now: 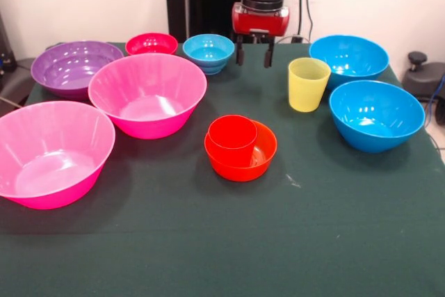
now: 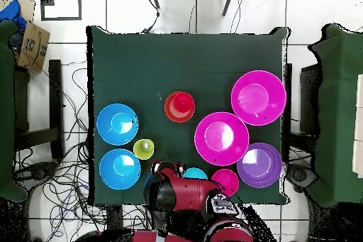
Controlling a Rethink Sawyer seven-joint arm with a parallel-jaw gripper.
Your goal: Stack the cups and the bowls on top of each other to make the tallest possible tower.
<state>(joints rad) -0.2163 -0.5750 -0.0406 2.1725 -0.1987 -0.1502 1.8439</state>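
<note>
The red cup (image 1: 233, 137) stands upright inside the small orange bowl (image 1: 263, 156) at the table's middle; the pair also shows in the overhead view (image 2: 179, 106). The yellow cup (image 1: 308, 83) stands alone to the right. The small light-blue bowl (image 1: 208, 51) and the small red bowl (image 1: 151, 43) sit at the far edge. My gripper (image 1: 254, 52) hangs open and empty above the far edge, between the light-blue bowl and the yellow cup, touching nothing. In the overhead view the arm's body hides it.
Two large pink bowls (image 1: 147, 92) (image 1: 52, 151) and a purple bowl (image 1: 73, 66) fill the left side. Two large blue bowls (image 1: 349, 57) (image 1: 375, 113) stand at the right. A dark green cloth (image 1: 222, 241) covers the table.
</note>
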